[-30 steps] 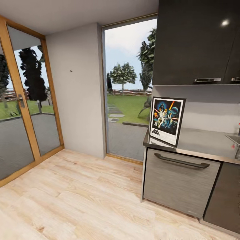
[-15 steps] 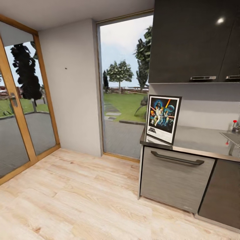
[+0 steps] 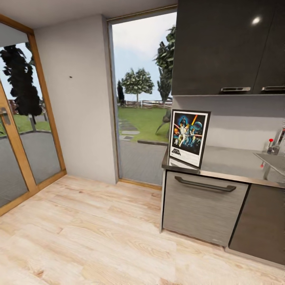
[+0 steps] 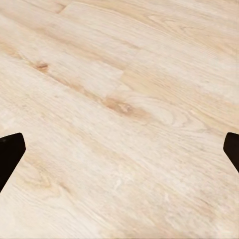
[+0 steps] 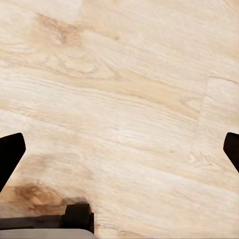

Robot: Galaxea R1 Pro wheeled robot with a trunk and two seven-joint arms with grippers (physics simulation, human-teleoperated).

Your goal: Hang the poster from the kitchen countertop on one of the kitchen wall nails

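The poster stands upright at the left end of the kitchen countertop, leaning back toward the wall, its dark blue art and black lettering facing me. A wall nail shows as a dark speck high on the pale grey wall section left of the tall window. In the left wrist view my left gripper is open over bare wood floor, its black fingertips at the frame's edges. My right gripper is likewise open over the floor, nothing between its fingers.
A grey drawer front with a dark handle sits under the counter, dark upper cabinets above. The sink and tap lie at the right. Glass doors with a wooden frame line the left. Light wood floor stretches before me.
The whole head view has shifted: poster, counter and nail slid leftward and up in the picture as the camera moved. The things themselves stand where they were.
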